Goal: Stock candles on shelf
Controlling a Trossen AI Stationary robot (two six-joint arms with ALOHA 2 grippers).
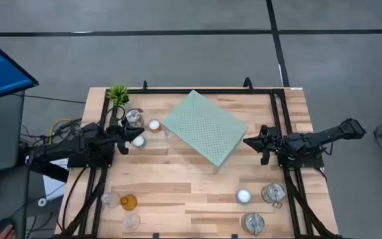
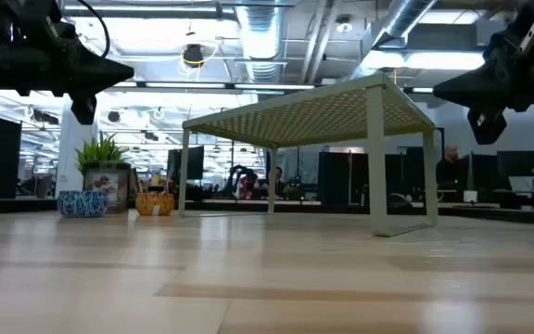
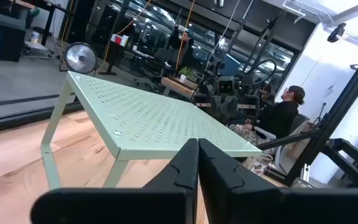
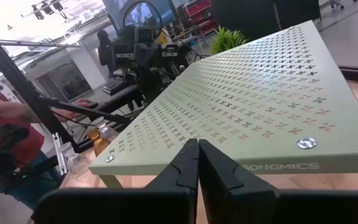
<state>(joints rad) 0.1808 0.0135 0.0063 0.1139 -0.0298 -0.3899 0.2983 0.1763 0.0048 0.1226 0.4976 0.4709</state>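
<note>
The pale mint-green perforated shelf stands on its legs mid-table, turned at an angle; it also shows in the low view. Nothing lies on its top. A silver tin and two white tealights sit at its left. Clear glass holders and an amber one stand near left. A white tealight and two silver tins sit near right. My left gripper is shut and empty left of the shelf. My right gripper is shut and empty at the shelf's right corner.
A small green potted plant stands at the far left corner. Black frame rails run along the table's left and right sides. Bare wood lies between the shelf and the near edge. People sit in the room beyond the table.
</note>
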